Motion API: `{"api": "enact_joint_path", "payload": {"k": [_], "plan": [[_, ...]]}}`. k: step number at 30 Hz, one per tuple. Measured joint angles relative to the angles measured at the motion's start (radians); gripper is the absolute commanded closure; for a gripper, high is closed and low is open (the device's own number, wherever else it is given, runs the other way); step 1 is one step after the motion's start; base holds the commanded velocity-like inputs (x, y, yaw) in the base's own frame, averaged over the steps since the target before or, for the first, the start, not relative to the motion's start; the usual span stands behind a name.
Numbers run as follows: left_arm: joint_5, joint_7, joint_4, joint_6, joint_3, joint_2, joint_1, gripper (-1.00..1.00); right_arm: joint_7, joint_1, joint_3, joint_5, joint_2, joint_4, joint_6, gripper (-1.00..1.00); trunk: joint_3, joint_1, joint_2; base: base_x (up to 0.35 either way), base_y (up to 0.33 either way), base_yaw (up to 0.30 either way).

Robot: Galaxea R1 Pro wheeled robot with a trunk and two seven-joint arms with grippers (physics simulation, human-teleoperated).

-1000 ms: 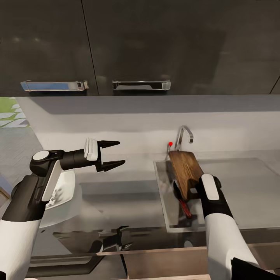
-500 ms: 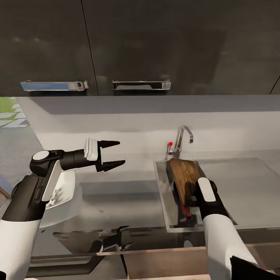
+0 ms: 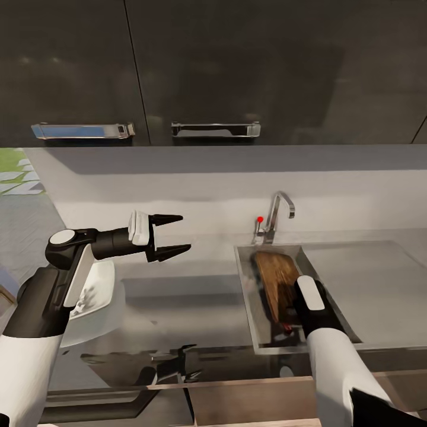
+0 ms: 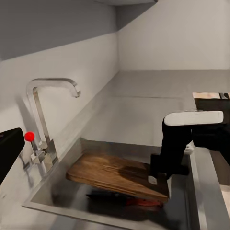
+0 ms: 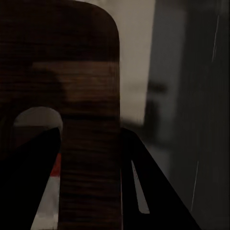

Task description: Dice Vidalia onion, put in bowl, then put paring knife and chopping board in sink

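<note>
board low in the sink

the counter [image 3: 196, 290] carries the sink [image 3: 249, 308], tap [image 3: 276, 213] behind it. the board [image 3: 276, 276] lies tilted in the basin, the right gripper [image 3: 290, 305] clamped on its near end. something dark and red lies under it. the bowl [image 3: 98, 293] sits far left. the left gripper [image 3: 169, 237] hangs spread and empty.

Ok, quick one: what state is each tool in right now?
Left tool: open, empty, raised above the countertop.
Right tool: closed on the chopping board, which is down inside the sink.
</note>
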Motion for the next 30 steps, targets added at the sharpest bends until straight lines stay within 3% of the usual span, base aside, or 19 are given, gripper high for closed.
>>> {"api": "enact_joint_path", "payload": {"k": [7,15,30], "plan": [[0.000,0.000,0.001,0.000,0.000,0.000,0.000,-1.00,0.021,0.000,0.013,-0.005,0.000,0.063,-0.064,1.00,0.000,0.000,0.000,0.000,0.000,0.000],[0.000,0.000,0.000,0.000,0.000,0.000,0.000,-1.00,0.077,0.000,0.022,-0.001,0.000,0.110,-0.072,1.00,0.000,0.000,0.000,0.000,0.000,0.000],[0.000,0.000,0.000,0.000,0.000,-0.001,0.000,-1.00,0.084,0.000,0.026,0.002,0.000,0.119,-0.089,1.00,0.000,0.000,0.000,0.027,0.000,0.000]]}}
